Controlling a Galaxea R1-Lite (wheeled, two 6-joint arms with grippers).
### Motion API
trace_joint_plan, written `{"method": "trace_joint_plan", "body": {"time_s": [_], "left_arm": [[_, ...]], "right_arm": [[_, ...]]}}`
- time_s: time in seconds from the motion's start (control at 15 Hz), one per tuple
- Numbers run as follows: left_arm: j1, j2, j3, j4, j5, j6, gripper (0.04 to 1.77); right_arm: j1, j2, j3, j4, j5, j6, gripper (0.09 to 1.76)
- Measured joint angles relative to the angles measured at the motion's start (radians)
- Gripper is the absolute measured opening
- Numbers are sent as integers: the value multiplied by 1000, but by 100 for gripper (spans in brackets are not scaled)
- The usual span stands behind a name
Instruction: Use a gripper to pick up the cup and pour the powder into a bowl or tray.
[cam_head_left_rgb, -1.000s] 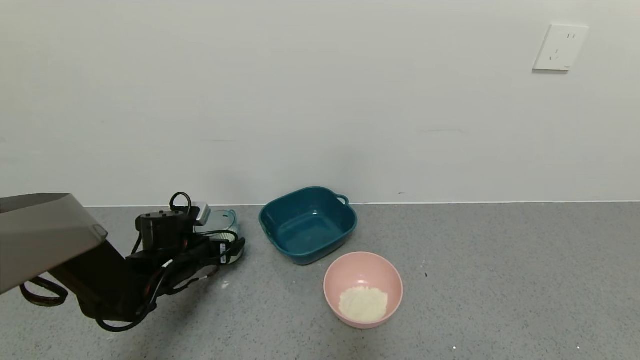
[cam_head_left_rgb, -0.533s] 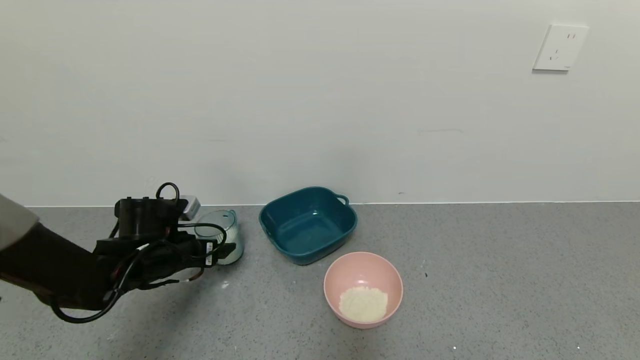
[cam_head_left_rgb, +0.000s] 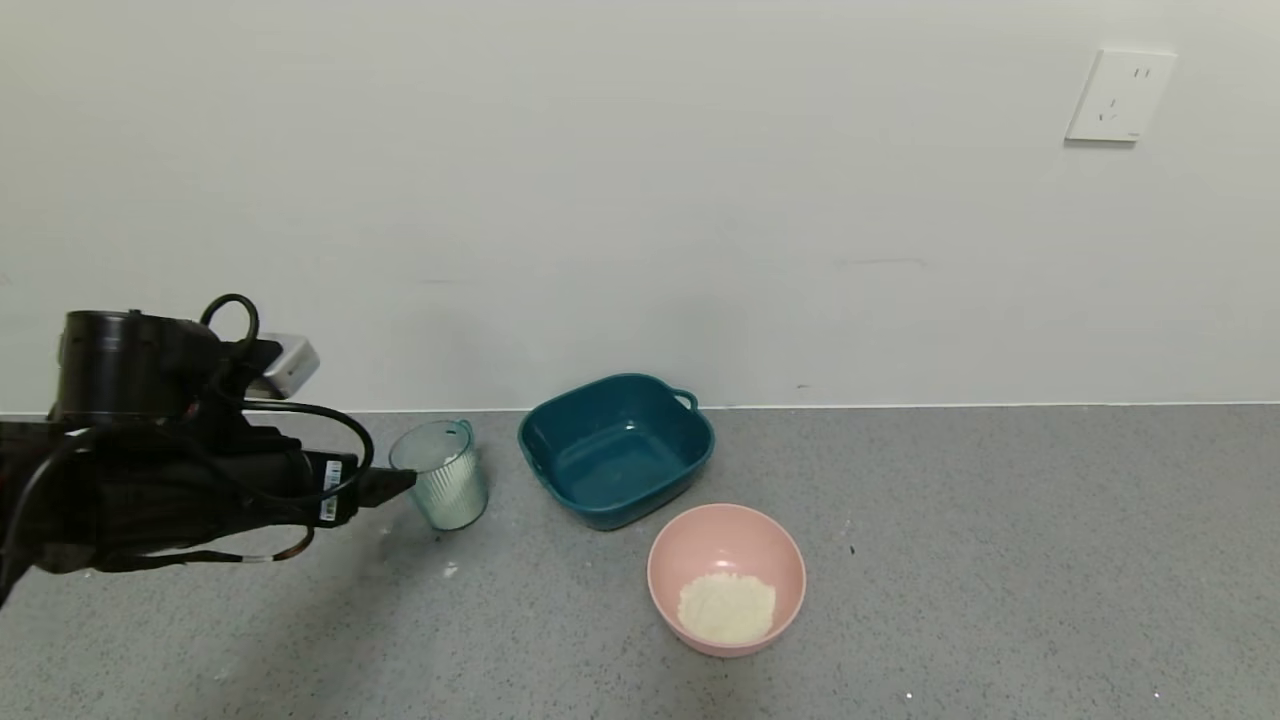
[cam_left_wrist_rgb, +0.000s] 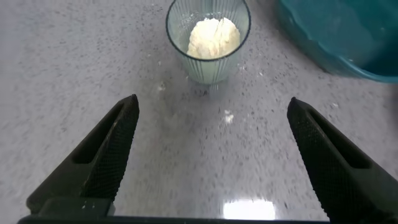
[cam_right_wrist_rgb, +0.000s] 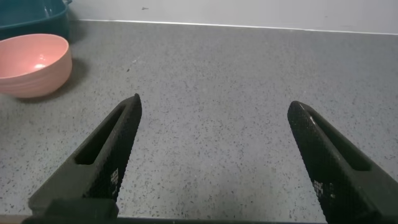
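Observation:
The ribbed pale blue-green cup (cam_head_left_rgb: 440, 487) stands upright on the grey counter, left of the teal tray. In the left wrist view the cup (cam_left_wrist_rgb: 208, 38) holds a lump of white powder (cam_left_wrist_rgb: 213, 36). My left gripper (cam_head_left_rgb: 392, 484) is open and empty, just left of the cup and apart from it; the left wrist view shows it (cam_left_wrist_rgb: 212, 106) with jaws wide and the cup beyond the tips. The pink bowl (cam_head_left_rgb: 700, 530) holds a heap of cream powder (cam_head_left_rgb: 727, 608). My right gripper (cam_right_wrist_rgb: 214, 104) is open and empty over bare counter, right of the bowl (cam_right_wrist_rgb: 31, 65).
A dark teal squarish tray (cam_head_left_rgb: 615, 450) with handles stands empty behind the bowl, near the wall. A few white specks of powder (cam_head_left_rgb: 450, 570) lie on the counter in front of the cup. A wall socket (cam_head_left_rgb: 1120, 95) is at the upper right.
My left gripper has let go of the cup and drawn back to the left and upward. The cup stays upright in place. Bowl and tray have not moved.

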Motion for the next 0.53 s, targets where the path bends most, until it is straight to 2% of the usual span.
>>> {"method": "trace_joint_plan", "body": {"time_s": [0.2,0.53], "left_arm": [[2,-169,-10,143,0,5,171],[18,-434,-13,289,24,6,171]], "right_arm": [[0,0,0,0,0,0,171],[0,0,0,0,0,0,171]]}}
